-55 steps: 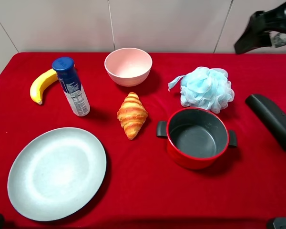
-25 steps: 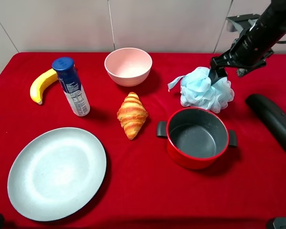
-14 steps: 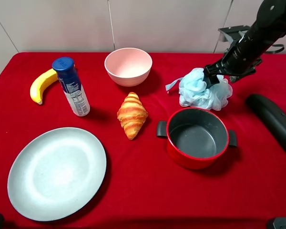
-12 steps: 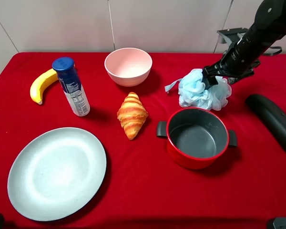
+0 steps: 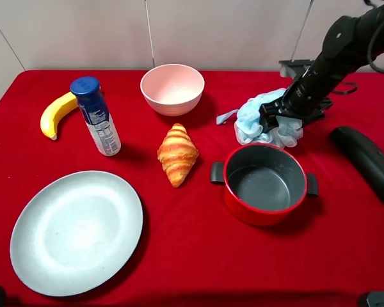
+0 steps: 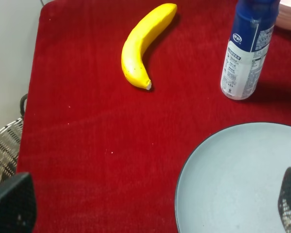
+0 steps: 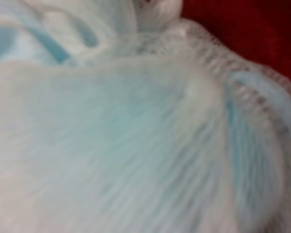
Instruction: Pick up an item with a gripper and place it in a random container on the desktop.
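The light-blue bath pouf [image 5: 255, 121] lies on the red cloth behind the red pot, squashed and pulled toward the left. My right gripper [image 5: 276, 116] is pressed down into its top, jaws buried in the mesh and closed on it. The right wrist view is filled with the pouf's mesh [image 7: 126, 136]; the fingers are hidden there. The pale grey-blue plate [image 5: 77, 231] sits at the front left and holds nothing; it also shows in the left wrist view [image 6: 233, 179]. My left gripper [image 6: 151, 201] hangs open and empty over the plate's left edge.
A red pot [image 5: 265, 184] stands just in front of the pouf. A pink bowl [image 5: 172, 88] and a croissant [image 5: 177, 154] lie between pouf and plate, a blue bottle [image 5: 96, 117] and a banana [image 5: 56, 114] behind the plate. A black curved bar [image 5: 366, 160] lies at the right.
My right arm came down from the back right onto the pouf, closed into it, and has shifted it leftward. The left arm has not moved.
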`<state>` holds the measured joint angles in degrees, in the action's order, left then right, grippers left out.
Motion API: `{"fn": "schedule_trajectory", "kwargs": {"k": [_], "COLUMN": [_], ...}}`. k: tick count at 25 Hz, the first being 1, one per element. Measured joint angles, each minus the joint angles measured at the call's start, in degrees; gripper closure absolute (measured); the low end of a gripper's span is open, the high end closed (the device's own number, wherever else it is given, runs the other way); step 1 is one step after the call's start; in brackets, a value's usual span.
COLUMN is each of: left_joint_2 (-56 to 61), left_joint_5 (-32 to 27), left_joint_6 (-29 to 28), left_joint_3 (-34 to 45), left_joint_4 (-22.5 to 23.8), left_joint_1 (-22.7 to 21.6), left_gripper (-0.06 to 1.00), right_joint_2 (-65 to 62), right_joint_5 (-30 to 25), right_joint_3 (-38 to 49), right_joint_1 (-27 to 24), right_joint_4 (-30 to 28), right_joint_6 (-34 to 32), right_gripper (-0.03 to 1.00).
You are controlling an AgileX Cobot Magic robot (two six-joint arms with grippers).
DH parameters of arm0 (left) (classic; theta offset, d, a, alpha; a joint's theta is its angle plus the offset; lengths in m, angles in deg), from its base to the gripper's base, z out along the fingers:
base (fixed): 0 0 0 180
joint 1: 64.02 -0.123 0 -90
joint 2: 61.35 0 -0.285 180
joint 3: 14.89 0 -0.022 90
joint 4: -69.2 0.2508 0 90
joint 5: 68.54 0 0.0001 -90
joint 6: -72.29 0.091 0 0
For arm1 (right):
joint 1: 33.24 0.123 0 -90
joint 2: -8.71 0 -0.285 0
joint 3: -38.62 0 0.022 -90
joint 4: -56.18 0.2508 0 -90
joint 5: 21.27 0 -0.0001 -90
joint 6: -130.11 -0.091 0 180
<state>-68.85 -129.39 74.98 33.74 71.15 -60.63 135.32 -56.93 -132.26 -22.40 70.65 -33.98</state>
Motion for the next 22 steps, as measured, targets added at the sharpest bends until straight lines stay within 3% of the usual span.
{"fn": "schedule_trajectory", "kwargs": {"k": [16, 18, 21, 22], "left_joint_2": [0.0, 0.0, 0.0, 0.0], "left_joint_5": [0.0, 0.0, 0.0, 0.0], "left_joint_6": [0.0, 0.0, 0.0, 0.0], "left_joint_3": [0.0, 0.0, 0.0, 0.0], "left_joint_4": [0.0, 0.0, 0.0, 0.0], "left_joint_1": [0.0, 0.0, 0.0, 0.0], "left_gripper": [-0.04, -0.04, -0.04, -0.04], "right_joint_2": [1.0, 1.1, 1.3, 1.3], "right_joint_5": [0.3, 0.4, 0.0, -0.1], "right_joint_3": [-0.1, -0.1, -0.1, -0.1], "right_joint_1": [0.2, 0.2, 0.3, 0.4], "right_joint_4": [0.7, 0.9, 2.5, 2.5], "right_joint_6": [0.2, 0.2, 0.2, 0.2], "right_gripper": [0.27, 0.36, 0.59, 0.61]}}
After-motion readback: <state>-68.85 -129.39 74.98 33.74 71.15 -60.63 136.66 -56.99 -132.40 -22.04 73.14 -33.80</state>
